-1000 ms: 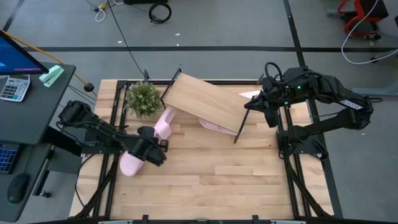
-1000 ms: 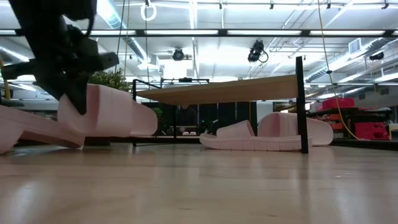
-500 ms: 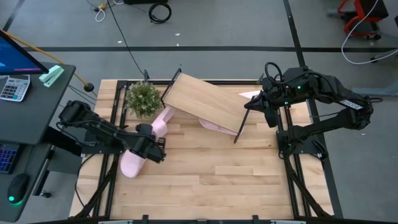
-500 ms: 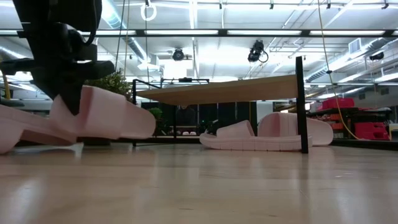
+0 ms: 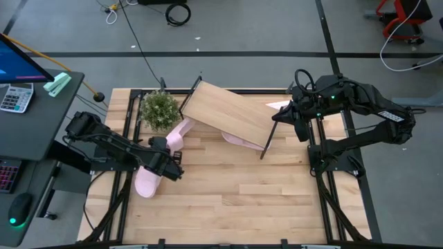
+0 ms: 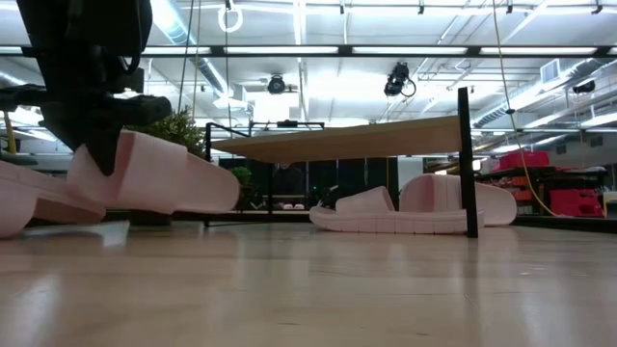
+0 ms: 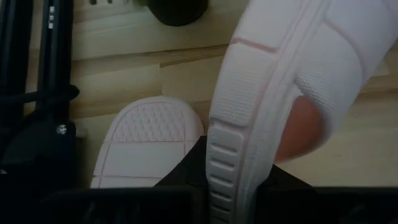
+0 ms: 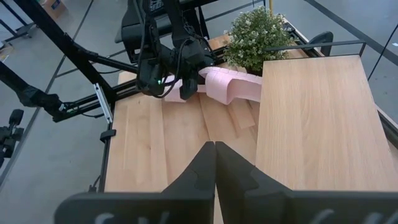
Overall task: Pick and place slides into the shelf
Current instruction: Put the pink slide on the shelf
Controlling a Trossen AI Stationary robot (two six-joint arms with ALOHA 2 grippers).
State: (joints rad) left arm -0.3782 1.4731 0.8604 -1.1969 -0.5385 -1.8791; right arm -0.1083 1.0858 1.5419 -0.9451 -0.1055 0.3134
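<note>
Left hand (image 5: 168, 164) grips a slide (image 5: 175, 135) by its edge (lifted).

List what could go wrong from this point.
1. The left gripper pinches the lifted slide only at one end, so it may swing or slip out on the way.
2. The potted plant stands between that slide and the shelf; a low path could knock it.
3. The shelf board is turned at an angle on the table, so a slide set askew on it may slip off toward the slides lying beneath.
</note>
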